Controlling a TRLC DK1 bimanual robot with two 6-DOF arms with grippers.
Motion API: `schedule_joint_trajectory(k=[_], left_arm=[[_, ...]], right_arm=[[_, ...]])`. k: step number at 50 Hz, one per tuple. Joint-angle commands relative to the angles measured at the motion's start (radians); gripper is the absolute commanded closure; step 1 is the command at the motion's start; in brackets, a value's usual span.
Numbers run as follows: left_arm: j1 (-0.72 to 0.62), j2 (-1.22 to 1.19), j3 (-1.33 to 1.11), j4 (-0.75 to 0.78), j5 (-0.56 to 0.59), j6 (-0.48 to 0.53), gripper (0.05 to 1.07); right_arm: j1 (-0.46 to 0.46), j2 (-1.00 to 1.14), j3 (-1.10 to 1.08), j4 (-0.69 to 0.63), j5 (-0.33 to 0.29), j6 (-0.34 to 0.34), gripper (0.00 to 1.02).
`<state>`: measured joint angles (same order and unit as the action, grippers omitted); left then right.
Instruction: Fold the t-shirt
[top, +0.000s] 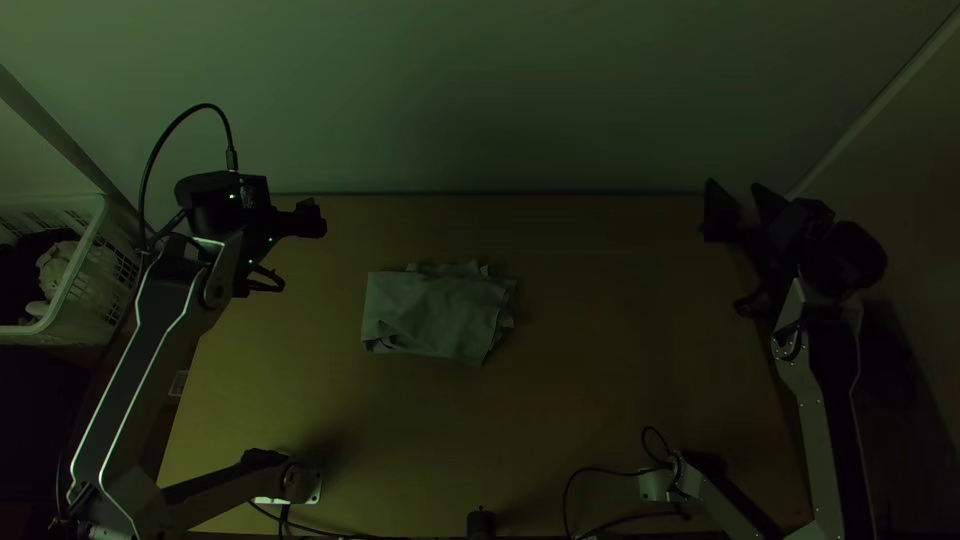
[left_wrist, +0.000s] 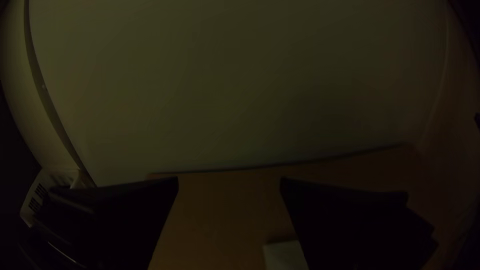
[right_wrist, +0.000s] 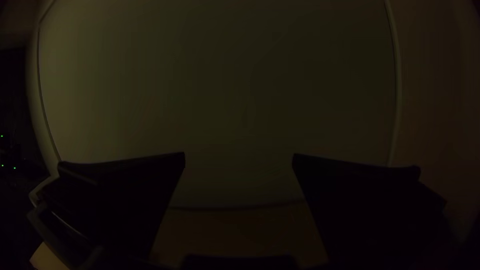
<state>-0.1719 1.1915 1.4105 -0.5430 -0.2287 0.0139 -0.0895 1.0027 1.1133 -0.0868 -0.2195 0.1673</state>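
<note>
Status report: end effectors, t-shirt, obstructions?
Left end effector open, right end effector open. T-shirt folded, edges uneven, neither touching it. Black cable by near edge, clear of shirt.

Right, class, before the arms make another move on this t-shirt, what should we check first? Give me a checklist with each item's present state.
1. T-shirt lies on the table, folded into a compact bundle: ok.
2. Left gripper open and empty: ok.
3. Right gripper open and empty: ok.
4. Both grippers away from the cloth, beyond its left and right sides: ok.
5. Bundle's edges lined up: not ok; layers stick out unevenly along the far and right edges.
6. Hidden layers smooth underneath: cannot tell; the top layer covers them.
</note>
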Motion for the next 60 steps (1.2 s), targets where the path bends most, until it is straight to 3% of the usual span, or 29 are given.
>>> schedule_joint_trajectory(k=[1, 23, 46, 60], left_arm=[[0.031, -0.128, -0.137, 0.103, -0.004, 0.066, 0.1], [0.196, -0.51, -0.539, 0.341, -0.006, 0.075, 0.1], [0.204, -0.995, -0.981, 0.471, 0.009, 0.127, 0.1], [0.192, -1.195, -1.15, 0.471, 0.026, 0.133, 0.1]], right_arm=[[-0.013, -0.085, -0.041, 0.045, 0.005, -0.04, 0.04], [-0.039, -0.343, -0.264, 0.102, 0.005, -0.086, 0.04], [-0.01, -0.701, -0.58, 0.171, -0.001, -0.092, 0.04], [0.004, -0.745, -0.696, 0.214, 0.0, -0.089, 0.04]])
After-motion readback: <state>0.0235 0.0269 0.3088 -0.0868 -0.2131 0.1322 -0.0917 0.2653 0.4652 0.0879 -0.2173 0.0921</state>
